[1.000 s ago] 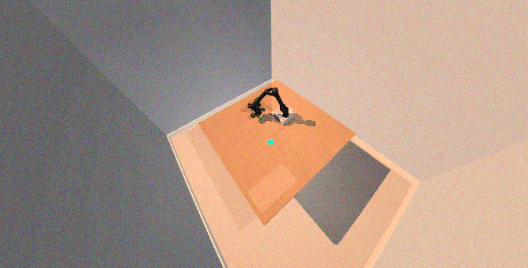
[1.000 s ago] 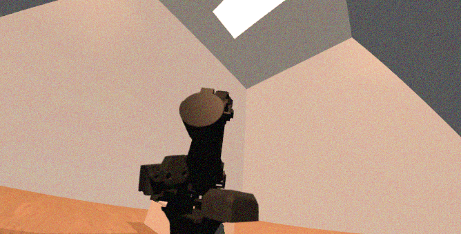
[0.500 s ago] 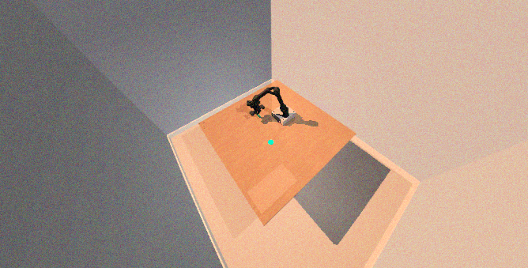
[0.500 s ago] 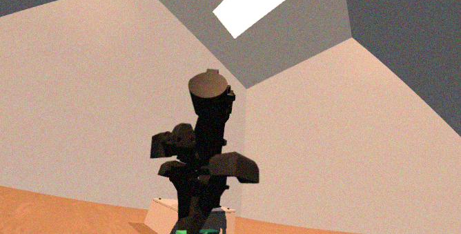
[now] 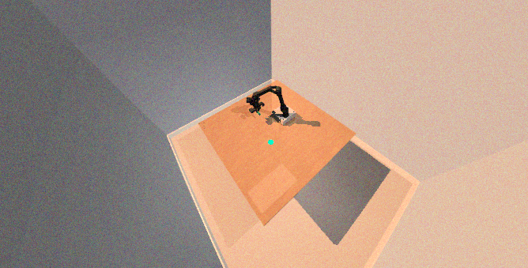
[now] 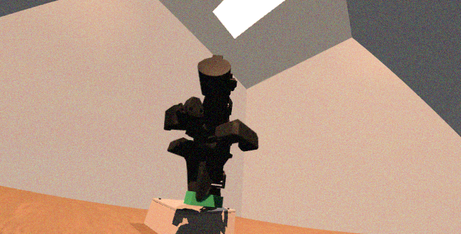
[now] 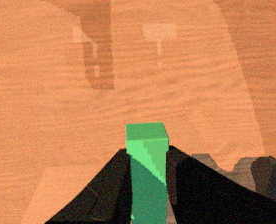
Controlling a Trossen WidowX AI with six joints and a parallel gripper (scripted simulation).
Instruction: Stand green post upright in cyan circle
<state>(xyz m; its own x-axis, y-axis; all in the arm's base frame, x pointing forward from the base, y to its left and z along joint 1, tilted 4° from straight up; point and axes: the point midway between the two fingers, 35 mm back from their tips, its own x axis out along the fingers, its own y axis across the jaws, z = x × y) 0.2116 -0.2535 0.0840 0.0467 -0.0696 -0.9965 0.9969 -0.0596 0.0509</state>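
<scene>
The green post (image 5: 258, 113) (image 6: 192, 198) (image 7: 148, 132) is between the fingers of my gripper (image 5: 258, 111) (image 6: 203, 195) (image 7: 146, 156), which is shut on it. In the wrist view one end of the post sticks out past the fingertips, and the rest runs back between the dark fingers. The post looks raised off the table and roughly level, not upright; its exact tilt is hard to tell. The cyan circle (image 5: 270, 142) lies flat on the table, away from the gripper, lower in the top view. It does not show in the other views.
The wooden table top (image 5: 237, 145) (image 6: 52, 212) (image 7: 29, 110) carries the arm's pale base (image 5: 290, 118) (image 6: 157, 216), close to the gripper. Shadows of the arm fall across the wood. The table's edge with the pale wall behind is beyond the arm.
</scene>
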